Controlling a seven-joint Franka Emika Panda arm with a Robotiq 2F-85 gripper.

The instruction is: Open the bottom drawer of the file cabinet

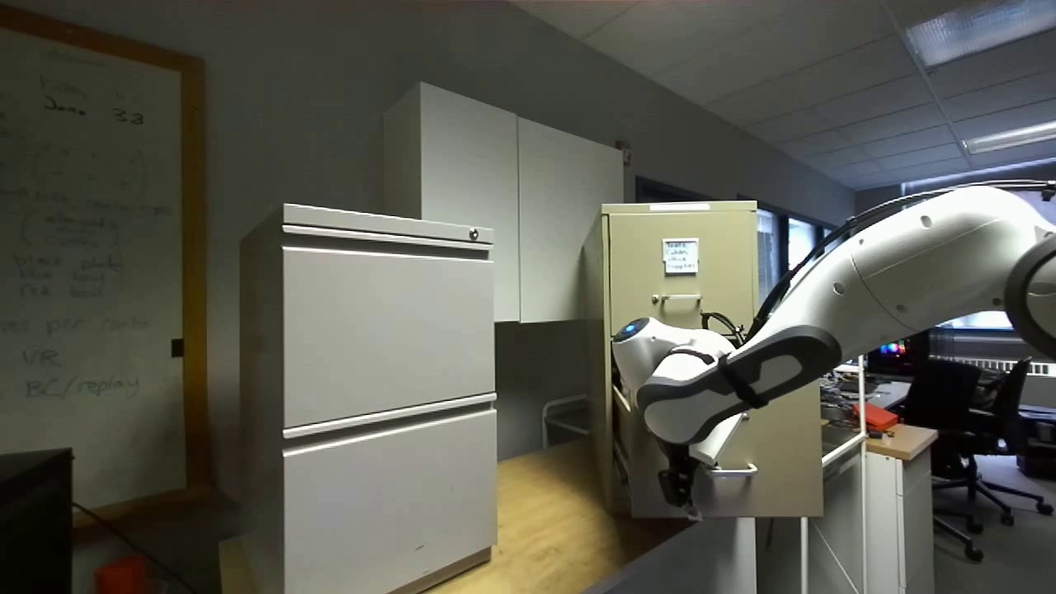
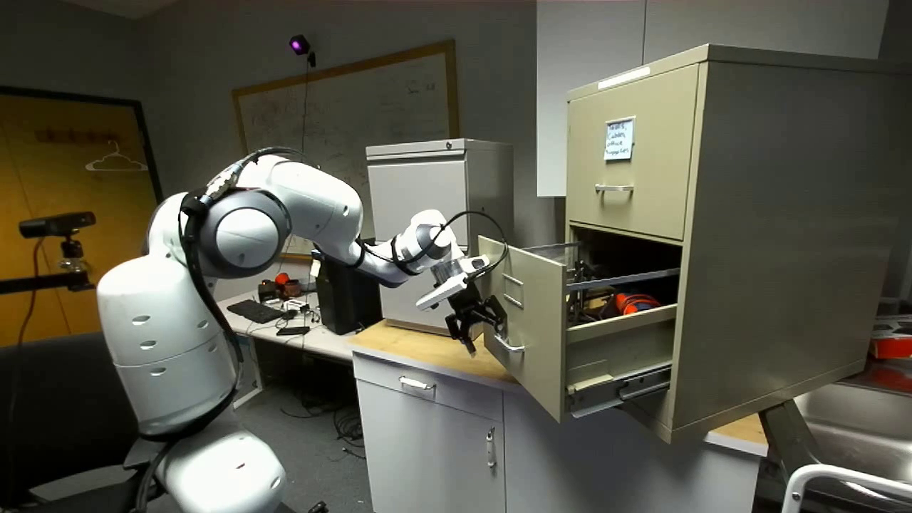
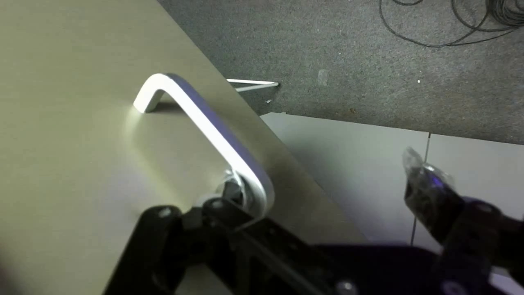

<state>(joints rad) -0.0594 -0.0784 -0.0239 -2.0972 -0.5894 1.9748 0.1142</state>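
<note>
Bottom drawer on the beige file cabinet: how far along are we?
Done: the bottom drawer stands well out of the file cabinet, its slide rail exposed. In hand: the gripper is open, one finger seemingly hooked inside the drawer's handle. Left: probably unhooking and backing off, maybe a further pull first; I can't tell whether it's at full travel.

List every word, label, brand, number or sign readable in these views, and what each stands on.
"VR": whiteboard
"BC/replay": whiteboard, under "VR"
"Cables": card on the top drawer of the tan file cabinet
"office": same card; its other words are blurred
Too faint or unclear: the rest of the whiteboard's writing, including a number near its top.
No readable brand; no text in the wrist view.
</note>
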